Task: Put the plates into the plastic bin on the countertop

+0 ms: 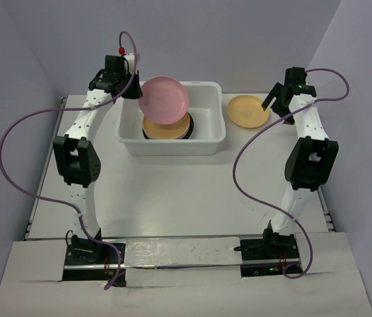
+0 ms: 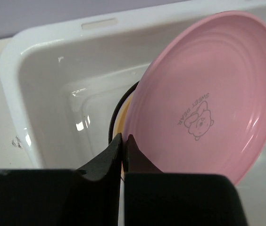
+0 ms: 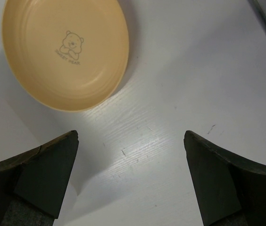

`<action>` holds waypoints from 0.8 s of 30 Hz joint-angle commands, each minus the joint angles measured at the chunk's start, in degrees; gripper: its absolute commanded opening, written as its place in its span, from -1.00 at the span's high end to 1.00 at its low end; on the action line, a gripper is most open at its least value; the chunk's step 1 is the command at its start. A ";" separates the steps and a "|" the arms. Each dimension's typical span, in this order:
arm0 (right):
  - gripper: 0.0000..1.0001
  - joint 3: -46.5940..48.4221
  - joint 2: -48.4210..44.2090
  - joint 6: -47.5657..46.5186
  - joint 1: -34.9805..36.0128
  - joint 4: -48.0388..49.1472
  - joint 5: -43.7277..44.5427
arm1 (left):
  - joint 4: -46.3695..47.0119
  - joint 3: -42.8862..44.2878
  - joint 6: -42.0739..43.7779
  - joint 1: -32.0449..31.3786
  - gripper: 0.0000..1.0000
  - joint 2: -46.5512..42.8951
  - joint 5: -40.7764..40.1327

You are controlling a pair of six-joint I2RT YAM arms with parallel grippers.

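My left gripper [image 1: 135,89] [image 2: 124,137] is shut on the rim of a pink plate [image 1: 163,99] [image 2: 208,94], holding it steeply tilted above the white plastic bin [image 1: 173,144] [image 2: 43,70]. Inside the bin a yellow-orange plate [image 1: 166,129] [image 2: 119,120] lies on top of a dark-rimmed plate [image 1: 190,125]; anything beneath them is hidden. A second yellow-orange plate [image 1: 248,110] [image 3: 64,52] lies flat on the countertop [image 1: 173,191] [image 3: 194,70] to the right of the bin. My right gripper [image 1: 273,104] [image 3: 130,136] hangs open just beside that plate, with nothing between its fingers.
Pale lilac walls [image 1: 14,79] close in the countertop at the back and on both sides. Purple cables [image 1: 14,132] loop out from both arms. The bin stands at the back centre between the two arms.
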 commanded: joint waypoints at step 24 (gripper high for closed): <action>-1.00 13.51 15.24 1.01 4.05 1.76 4.75 | -4.04 -2.91 -3.17 -2.01 -0.01 0.27 -0.57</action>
